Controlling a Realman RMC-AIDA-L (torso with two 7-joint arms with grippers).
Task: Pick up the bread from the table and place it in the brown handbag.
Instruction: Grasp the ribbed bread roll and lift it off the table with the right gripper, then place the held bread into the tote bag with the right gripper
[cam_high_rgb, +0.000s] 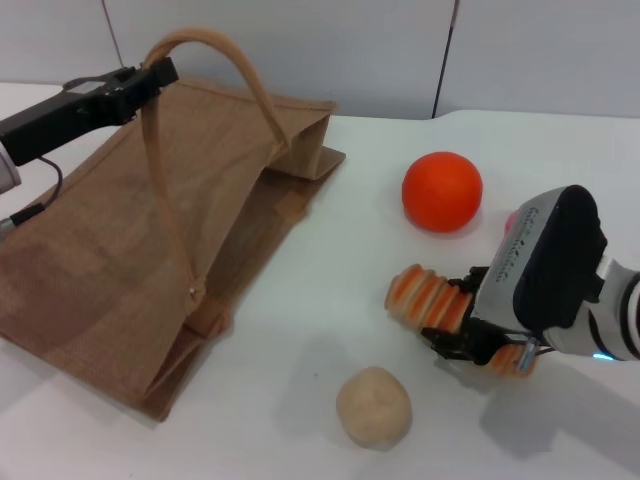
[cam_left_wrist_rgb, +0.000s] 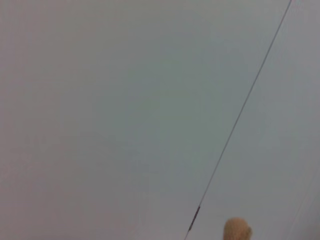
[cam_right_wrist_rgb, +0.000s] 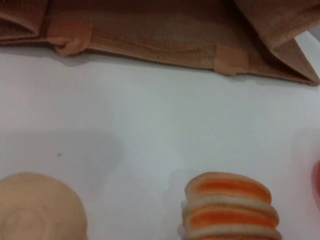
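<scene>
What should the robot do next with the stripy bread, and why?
Probably lift the bread and carry it toward the brown handbag. The right gripper is at the loaf's end, still closing on it, and the left gripper holds the handle up, opening the bag.

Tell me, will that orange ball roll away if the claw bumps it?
Probably yes. The smooth round orange ball sits free on the flat white table, with nothing touching it. It looks glossy, so it may slip too. The right claw is at the striped ribbed bread, apart from the ball.
</scene>
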